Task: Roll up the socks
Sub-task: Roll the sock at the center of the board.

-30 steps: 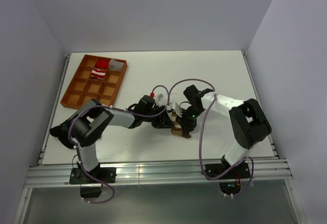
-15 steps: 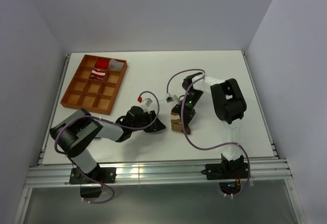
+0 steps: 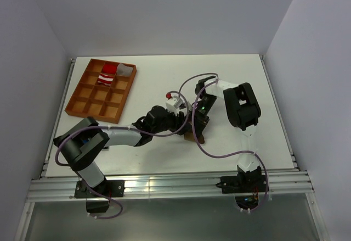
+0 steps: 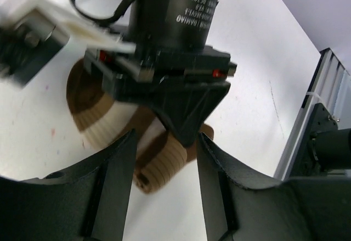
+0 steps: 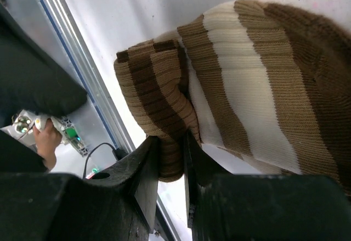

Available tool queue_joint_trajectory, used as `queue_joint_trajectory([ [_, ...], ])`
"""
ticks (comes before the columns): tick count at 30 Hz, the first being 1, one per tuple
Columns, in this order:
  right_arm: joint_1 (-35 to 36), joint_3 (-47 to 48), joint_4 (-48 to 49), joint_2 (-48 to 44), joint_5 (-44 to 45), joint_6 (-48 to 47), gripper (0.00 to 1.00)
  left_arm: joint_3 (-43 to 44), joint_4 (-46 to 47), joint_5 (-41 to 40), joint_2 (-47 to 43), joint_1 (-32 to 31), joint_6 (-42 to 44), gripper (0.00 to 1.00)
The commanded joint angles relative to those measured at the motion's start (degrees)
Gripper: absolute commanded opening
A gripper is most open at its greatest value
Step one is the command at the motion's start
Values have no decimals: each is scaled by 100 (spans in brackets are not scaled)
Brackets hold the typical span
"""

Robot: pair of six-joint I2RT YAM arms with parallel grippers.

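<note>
The dark-brown-and-tan sock [image 5: 247,87] lies on the white table, its near end rolled into a tight tube [image 4: 164,161]. My right gripper [image 5: 171,167] is shut on that rolled end; from above it stands over the sock [image 3: 196,136] at mid-table [image 3: 198,124]. My left gripper [image 4: 165,142] is open, its two fingers [image 4: 115,186] above and short of the roll without touching it, right next to the right gripper [image 4: 175,82]. It also shows in the top view [image 3: 184,124]. The red-and-white sock [image 3: 107,78] sits rolled in a far compartment of the tray.
An orange compartment tray [image 3: 88,95] stands at the table's far left, with a grey piece [image 3: 126,71] beside the red-and-white sock. A metal rail [image 3: 164,183] runs along the near edge. Cables loop over both arms above the sock.
My left gripper pulled back left, then came forward again toward the sock's rolled end. The right gripper stayed shut on the sock, and its arm's elbow swung back.
</note>
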Motion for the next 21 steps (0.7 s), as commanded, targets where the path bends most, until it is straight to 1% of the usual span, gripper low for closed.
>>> queue_joint_trajectory([
  [1, -30, 128, 282, 125, 269, -73, 16, 347, 22, 287, 329, -23, 598, 53],
  [5, -38, 145, 274, 125, 234, -46, 16, 480, 206, 866, 699, -23, 555, 52],
  [17, -47, 181, 432, 116, 155, 191, 15, -4, 1015, 1237, 1174, -58, 36, 52],
  [21, -56, 137, 616, 46, 155, 506, 15, -170, 1234, 1220, 1367, -50, -140, 48],
])
